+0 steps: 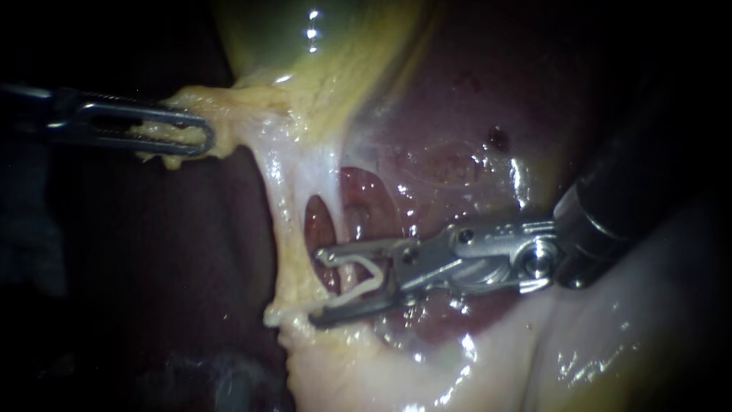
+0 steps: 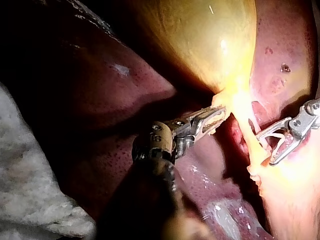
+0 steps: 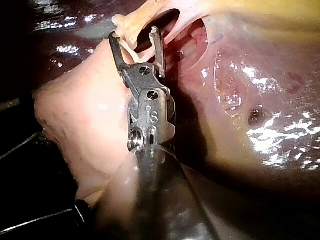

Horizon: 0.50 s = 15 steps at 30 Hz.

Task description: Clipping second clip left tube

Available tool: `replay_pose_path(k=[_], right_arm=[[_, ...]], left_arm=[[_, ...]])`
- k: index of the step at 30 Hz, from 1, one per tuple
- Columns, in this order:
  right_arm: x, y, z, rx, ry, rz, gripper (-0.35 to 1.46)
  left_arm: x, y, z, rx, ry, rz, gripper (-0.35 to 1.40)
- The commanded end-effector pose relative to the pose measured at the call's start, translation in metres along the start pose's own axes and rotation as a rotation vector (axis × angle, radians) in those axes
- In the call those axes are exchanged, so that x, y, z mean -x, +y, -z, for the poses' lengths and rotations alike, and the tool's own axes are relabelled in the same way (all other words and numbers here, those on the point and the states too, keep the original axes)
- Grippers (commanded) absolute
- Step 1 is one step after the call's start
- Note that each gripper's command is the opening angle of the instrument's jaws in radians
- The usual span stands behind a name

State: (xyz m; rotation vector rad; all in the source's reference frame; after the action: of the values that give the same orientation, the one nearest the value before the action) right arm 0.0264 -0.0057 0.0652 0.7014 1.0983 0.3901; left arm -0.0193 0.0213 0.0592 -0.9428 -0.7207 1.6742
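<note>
The left tube (image 1: 288, 229) is a pale band running down from the yellow-green gallbladder (image 1: 305, 30). My left instrument (image 1: 206, 136) is shut on yellowish tissue (image 1: 191, 99) at the gallbladder's lower end and holds it out sideways. My right instrument (image 1: 316, 288) carries a white clip (image 1: 358, 288) between its jaws, which stand wide apart. Their tips reach the lower part of the left tube. In the right wrist view the pale strand (image 3: 131, 40) lies between the jaws of the right instrument (image 3: 134, 34). The left wrist view shows both the left instrument (image 2: 220, 114) and the right instrument (image 2: 265, 148).
A window (image 1: 316, 221) gapes beside the left tube, with a pinkish second strand (image 1: 357, 210) past it. Dark red liver (image 1: 457, 122) lies behind. Pale fatty tissue (image 1: 610, 343) fills the lower right. White gauze (image 2: 30, 175) lies beside the left instrument's shaft.
</note>
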Motion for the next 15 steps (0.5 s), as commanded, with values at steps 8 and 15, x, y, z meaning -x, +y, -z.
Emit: replay_pose_path(k=[8,15], right_arm=[[0.0014,0.0023,-0.0002,-0.009,0.018,-0.063,0.49],[0.0016,0.0032,0.0,-0.031,0.038,-0.11,0.5]], left_arm=[[0.0,0.0001,0.0,0.0,0.0,0.0,-0.35],[0.0,0.0001,0.0,0.0,0.0,0.0,-0.35]])
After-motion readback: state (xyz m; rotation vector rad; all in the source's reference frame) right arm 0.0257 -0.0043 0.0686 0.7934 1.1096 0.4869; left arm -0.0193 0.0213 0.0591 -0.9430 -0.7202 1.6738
